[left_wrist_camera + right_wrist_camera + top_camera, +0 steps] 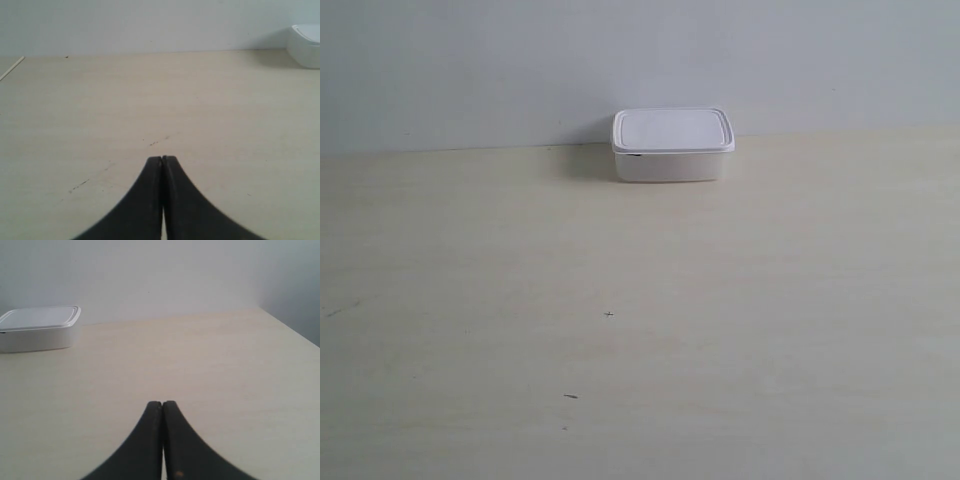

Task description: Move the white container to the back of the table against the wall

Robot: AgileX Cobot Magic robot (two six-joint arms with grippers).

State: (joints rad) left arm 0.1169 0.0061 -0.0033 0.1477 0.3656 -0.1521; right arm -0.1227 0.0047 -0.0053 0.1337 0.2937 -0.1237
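The white container rests with its lid on at the back of the table, close against the wall. It also shows in the left wrist view as a white container at the frame's edge, and in the right wrist view as a white container by the wall. My left gripper is shut with nothing in it, well above bare table, far from the box. My right gripper is shut and empty too, well apart from the box. Neither arm appears in the exterior view.
A few small dark specks mark the tabletop. The table's side edge runs near a darker side wall in the right wrist view. A thin pale line crosses the table's far corner in the left wrist view.
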